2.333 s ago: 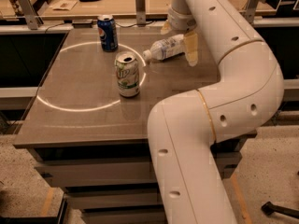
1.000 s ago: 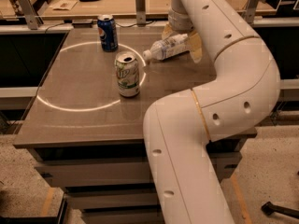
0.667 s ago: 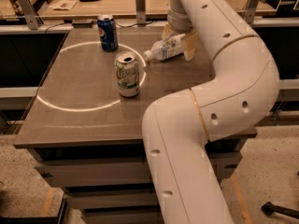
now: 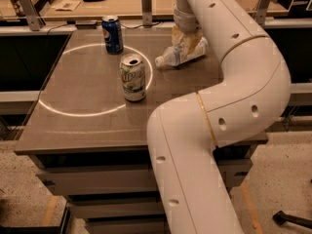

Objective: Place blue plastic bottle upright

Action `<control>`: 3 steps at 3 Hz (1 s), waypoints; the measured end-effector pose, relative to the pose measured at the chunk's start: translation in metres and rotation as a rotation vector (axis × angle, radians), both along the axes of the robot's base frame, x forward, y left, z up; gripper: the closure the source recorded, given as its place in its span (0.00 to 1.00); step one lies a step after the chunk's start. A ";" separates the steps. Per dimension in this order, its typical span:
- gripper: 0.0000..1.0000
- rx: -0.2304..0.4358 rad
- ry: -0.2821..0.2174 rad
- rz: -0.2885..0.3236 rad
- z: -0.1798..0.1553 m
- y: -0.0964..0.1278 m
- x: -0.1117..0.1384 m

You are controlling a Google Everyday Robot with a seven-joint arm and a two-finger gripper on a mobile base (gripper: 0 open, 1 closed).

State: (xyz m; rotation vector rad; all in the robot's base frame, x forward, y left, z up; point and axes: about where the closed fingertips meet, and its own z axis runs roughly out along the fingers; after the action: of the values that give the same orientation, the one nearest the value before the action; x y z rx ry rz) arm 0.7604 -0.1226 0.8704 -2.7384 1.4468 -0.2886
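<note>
The blue plastic bottle [image 4: 171,57] is a clear bottle with a white cap. It lies on its side at the back right of the table, cap pointing left toward the cans. My gripper [image 4: 187,41] hangs from the white arm right over the bottle's middle, down at its body and covering part of it. The bottle rests on the table.
A green-white 7UP can [image 4: 132,77] stands upright in the middle of the table [image 4: 87,111]. A blue Pepsi can [image 4: 112,34] stands at the back left. My white arm [image 4: 234,96] sweeps across the table's right side. A wooden counter [image 4: 122,4] lies behind.
My gripper has barely moved and is over the bottle's middle. The bottle has shifted slightly right; both cans have stayed in place.
</note>
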 end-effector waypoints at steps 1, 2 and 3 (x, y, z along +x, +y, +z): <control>1.00 0.000 0.000 0.000 -0.001 0.000 0.000; 0.83 0.000 0.000 0.000 -0.002 0.000 0.000; 0.59 0.000 0.000 0.000 -0.003 0.000 0.000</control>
State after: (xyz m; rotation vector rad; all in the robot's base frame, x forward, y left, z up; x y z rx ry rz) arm 0.7604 -0.1226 0.8670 -2.7384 1.4468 -0.2886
